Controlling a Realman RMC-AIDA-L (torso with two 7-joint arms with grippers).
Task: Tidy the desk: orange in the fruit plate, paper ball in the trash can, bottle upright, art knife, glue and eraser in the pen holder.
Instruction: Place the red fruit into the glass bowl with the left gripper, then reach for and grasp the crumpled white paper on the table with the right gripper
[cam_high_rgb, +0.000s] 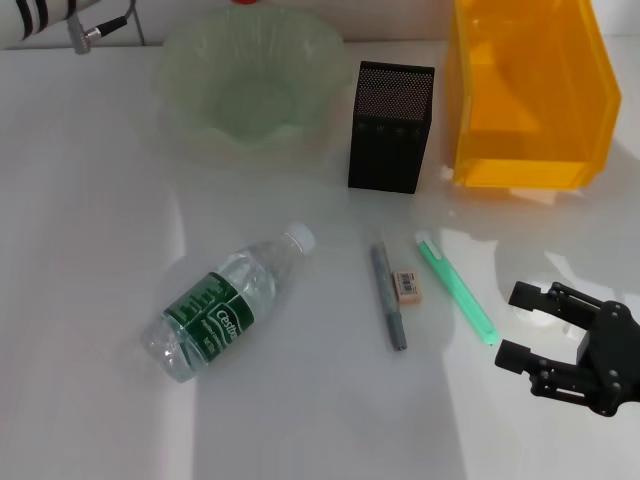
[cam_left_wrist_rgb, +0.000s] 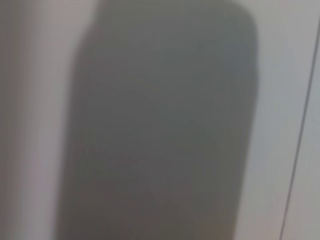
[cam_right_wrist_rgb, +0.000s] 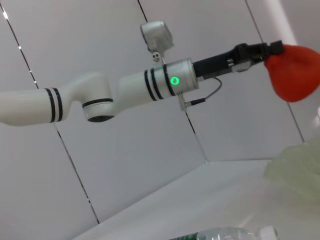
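- So, the round red-orange orange (cam_right_wrist_rgb: 292, 72) is up in the air, pinched in the left gripper (cam_right_wrist_rgb: 270, 50), right above the wavy pale-green see-through fruit plate (cam_high_rgb: 185, 60) at about 11 o'clock on the desk. It is not in the plate yet (I think it only needs to be let go).
- The small clear water bottle with the green label (cam_high_rgb: 225, 315) lies on its side at about 8 o'clock. It has to be stood up.
- The slim grey stick (cam_high_rgb: 388, 295), the tiny beige eraser with a white sticker (cam_high_rgb: 408, 286) and the slim green stick (cam_high_rgb: 456, 290) lie near the middle of the desk, close side by side but not touching. None of them is in the tall black mesh pen holder (cam_high_rgb: 392, 125) at 12 o'clock.
- The big orange-yellow see-through trash can (cam_high_rgb: 525, 90) sits at 1 o'clock. The white paper ball is on the desk by the right gripper's open fingers, so it is not inside.
- The right gripper (cam_high_rgb: 520, 325) waits at 4 o'clock with its fingers spread and nothing in them, just beside the green stick.
- Most of the job is left to do.
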